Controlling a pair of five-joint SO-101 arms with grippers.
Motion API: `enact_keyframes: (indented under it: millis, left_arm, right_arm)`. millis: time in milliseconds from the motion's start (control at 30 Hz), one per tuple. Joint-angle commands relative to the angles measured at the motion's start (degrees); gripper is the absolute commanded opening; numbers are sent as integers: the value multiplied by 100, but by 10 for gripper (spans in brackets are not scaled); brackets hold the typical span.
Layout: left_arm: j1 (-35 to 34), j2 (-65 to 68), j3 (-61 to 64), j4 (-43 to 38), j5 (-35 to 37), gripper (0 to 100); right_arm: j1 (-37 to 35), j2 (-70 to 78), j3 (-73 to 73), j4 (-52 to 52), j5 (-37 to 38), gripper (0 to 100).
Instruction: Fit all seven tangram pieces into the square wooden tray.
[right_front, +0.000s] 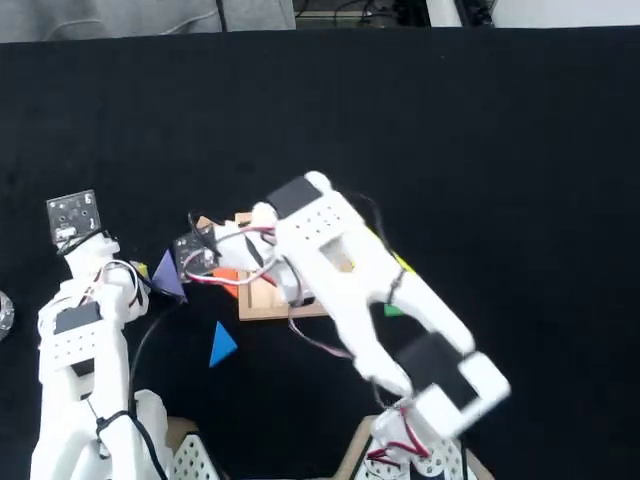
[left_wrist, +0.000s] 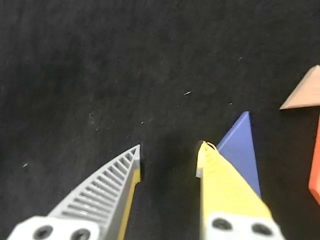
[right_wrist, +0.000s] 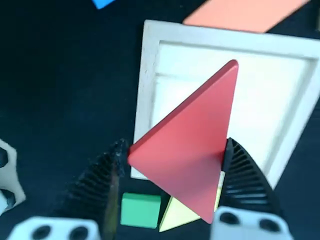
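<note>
My right gripper (right_wrist: 175, 148) is shut on a red triangle (right_wrist: 192, 145), held tilted above the near corner of the square wooden tray (right_wrist: 150, 75). The tray's floor looks bare. An orange parallelogram (right_wrist: 245, 12) lies just past the tray's left rim. A green square (right_wrist: 140, 210) and a yellow triangle (right_wrist: 180, 215) lie on the cloth below the gripper. My left gripper (left_wrist: 170, 155) is open just over the black cloth, with a purple triangle (left_wrist: 242, 150) right beside its yellow finger (left_wrist: 220, 185). In the high view the tray (right_front: 268, 306) sits under the right arm.
A blue triangle (right_front: 222, 343) lies alone on the black cloth in front of the tray. The purple triangle (right_front: 167, 275) sits left of the tray. Green (right_front: 392, 310) and yellow (right_front: 402, 263) pieces show to the tray's right. The far half of the table is open cloth.
</note>
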Motion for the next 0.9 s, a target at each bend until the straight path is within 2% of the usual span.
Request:
enact_keyframes:
  millis: [0, 167, 267, 400, 533, 600, 867]
  left_arm:
    - [92, -114, 163, -501, -18, 188]
    - [110, -114, 189, -545, -9, 188]
    - [110, -114, 189, -563, -9, 188]
    - [110, -114, 189, -563, -9, 188]
    - [110, -114, 198, -563, -9, 188]
    - [110, -114, 198, -563, -9, 188]
    - [154, -114, 198, -563, -9, 188]
  right_arm:
    - [62, 567, -690, -70, 88, 202]
    - [299, 1086, -1165, -70, 97, 201]
    - [316, 1103, -1182, -53, 431, 201]
    - [343, 1103, -1191, 264, 1204, 201]
    - [378, 1103, -1226, 862, 2523, 201]
    - [369, 1095, -1235, 1090, 2919, 201]
    - [360, 1121, -1235, 1125, 2620, 205]
